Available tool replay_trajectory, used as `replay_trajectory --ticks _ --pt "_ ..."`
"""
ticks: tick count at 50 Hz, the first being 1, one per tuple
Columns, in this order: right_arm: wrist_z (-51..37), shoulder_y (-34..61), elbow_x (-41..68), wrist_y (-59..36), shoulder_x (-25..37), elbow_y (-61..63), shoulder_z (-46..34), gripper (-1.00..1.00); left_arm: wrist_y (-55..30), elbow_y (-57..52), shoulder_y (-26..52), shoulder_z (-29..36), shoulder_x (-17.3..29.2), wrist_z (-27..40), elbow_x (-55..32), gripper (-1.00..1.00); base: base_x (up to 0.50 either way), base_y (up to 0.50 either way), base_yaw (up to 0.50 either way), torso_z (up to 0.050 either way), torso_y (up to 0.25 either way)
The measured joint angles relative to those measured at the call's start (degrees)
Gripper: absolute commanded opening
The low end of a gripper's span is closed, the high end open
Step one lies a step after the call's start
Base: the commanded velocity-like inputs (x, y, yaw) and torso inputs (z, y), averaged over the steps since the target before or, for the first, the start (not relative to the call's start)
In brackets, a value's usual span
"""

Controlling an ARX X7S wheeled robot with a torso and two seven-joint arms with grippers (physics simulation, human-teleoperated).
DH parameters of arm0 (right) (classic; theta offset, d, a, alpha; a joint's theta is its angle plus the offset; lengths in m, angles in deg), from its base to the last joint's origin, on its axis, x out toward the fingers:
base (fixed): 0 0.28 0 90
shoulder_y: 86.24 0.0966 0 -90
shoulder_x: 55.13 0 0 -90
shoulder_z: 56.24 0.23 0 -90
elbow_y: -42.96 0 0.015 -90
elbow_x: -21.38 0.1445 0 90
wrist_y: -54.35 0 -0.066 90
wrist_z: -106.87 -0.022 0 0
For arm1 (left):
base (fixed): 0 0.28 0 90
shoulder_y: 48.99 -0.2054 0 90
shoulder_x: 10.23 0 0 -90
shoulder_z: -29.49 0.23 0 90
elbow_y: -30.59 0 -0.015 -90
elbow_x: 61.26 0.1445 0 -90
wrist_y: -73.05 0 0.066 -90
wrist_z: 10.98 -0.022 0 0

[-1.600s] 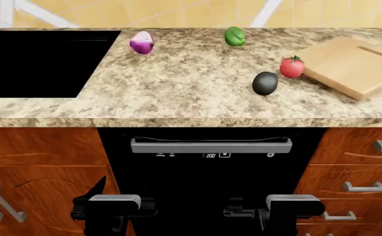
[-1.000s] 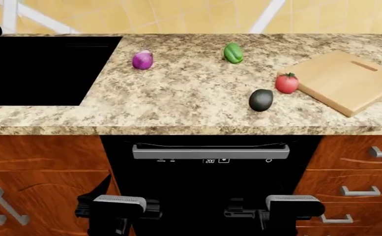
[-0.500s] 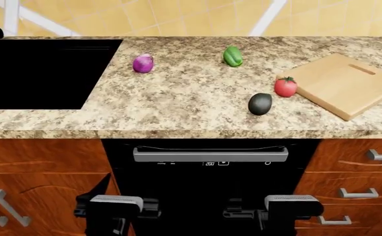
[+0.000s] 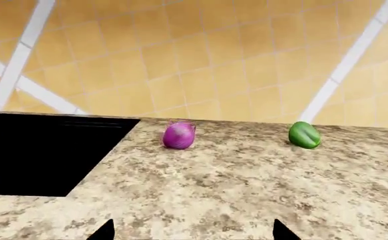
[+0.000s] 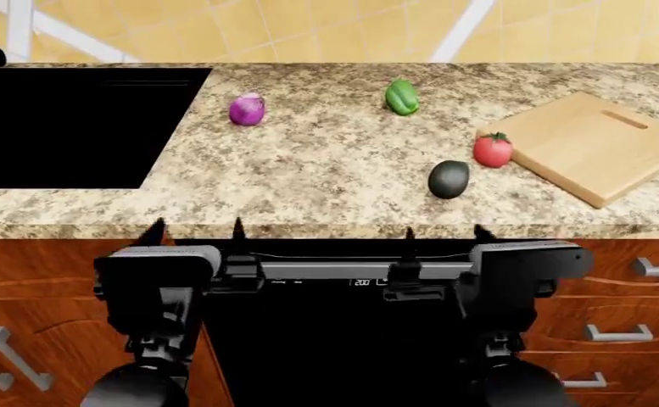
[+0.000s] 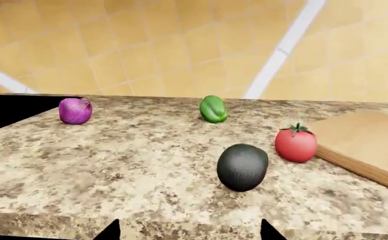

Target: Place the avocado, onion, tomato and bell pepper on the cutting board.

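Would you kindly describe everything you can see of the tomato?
The tomato is small, round, glossy red, with a green star-shaped stem cap on top. It sits upright on the speckled granite countertop, against the left corner of the light-wood cutting board, not on it. The dark avocado lies close beside it, apart.

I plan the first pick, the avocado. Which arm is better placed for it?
Probably the right: the right gripper is open below the avocado, beside the cutting board. The left gripper sits nearer the onion.
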Motion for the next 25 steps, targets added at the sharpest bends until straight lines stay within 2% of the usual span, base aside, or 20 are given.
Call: replay_trajectory --ticks 7,11,17,25 --pt "1.0 16.6 5.1 -22.7 0.7 6.7 0.9 1.00 -19.8 -7.1 13.5 -2.5 0.8 1.5 -5.9 1.00 0.00 0.00 0.00 0.000 0.000" --pt "-0.2 26.4 11.6 -32.0 1.5 6.0 2.4 1.00 -30.2 -7.6 22.7 -3.1 1.4 1.7 -8.8 1.00 0.00 0.00 0.00 0.000 0.000" --pt "-3.9 39.2 23.5 -40.4 4.0 0.7 3.0 1.00 -42.9 -4.6 37.0 -2.2 2.8 0.9 -12.2 1.00 0.00 0.00 0.00 0.000 0.000" --pt "-5.6 52.5 32.9 -45.2 7.0 -7.9 -0.2 1.00 -51.4 3.7 52.2 1.3 5.1 -1.0 -14.1 1.00 0.00 0.00 0.00 0.000 0.000"
